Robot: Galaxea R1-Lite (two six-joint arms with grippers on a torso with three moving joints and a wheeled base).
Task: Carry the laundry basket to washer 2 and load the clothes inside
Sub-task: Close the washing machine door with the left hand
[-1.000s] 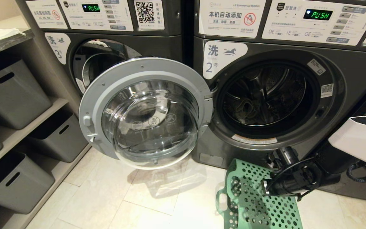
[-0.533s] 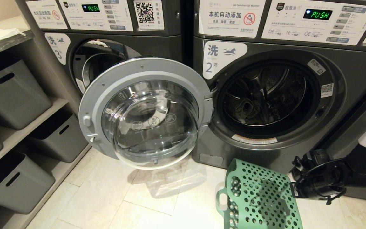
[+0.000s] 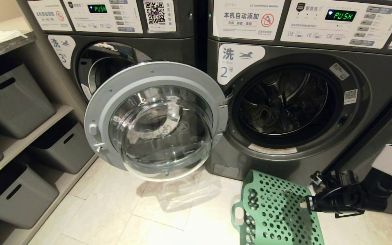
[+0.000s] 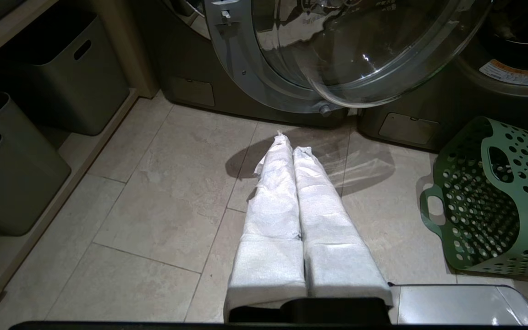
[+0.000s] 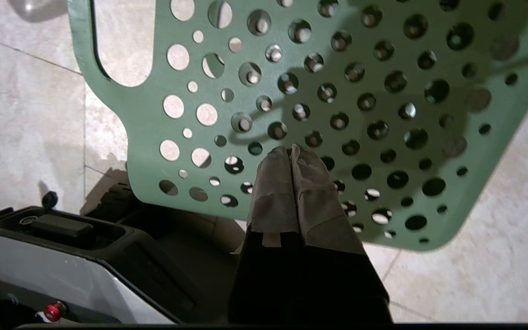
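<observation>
Washer 2 [image 3: 237, 61] stands with its round glass door [image 3: 155, 119] swung wide open to the left. A dark crumpled garment, apparently the clothes [image 3: 262, 115], lies in the dark drum. The green laundry basket [image 3: 277, 211] sits tipped on the floor below the opening, and nothing shows inside it. My right gripper [image 3: 309, 202] hangs low at the basket's right edge. In the right wrist view that gripper [image 5: 291, 149] is shut and empty, close over the holed basket wall [image 5: 337, 91]. My left gripper [image 4: 291, 143], wrapped in white, is shut above the tiles, left of the basket [image 4: 488, 197].
Washer 3 [image 3: 63, 51] stands to the left, half covered by the open door. Grey storage bins [image 3: 12, 98] fill shelves along the left wall. My own base [image 5: 62, 256] lies on the near side of the basket. Pale floor tiles [image 3: 114, 211] spread in front of the washers.
My right arm has swung from above the basket's middle to its right edge and dropped lower. The basket, door and left arm have not moved.
</observation>
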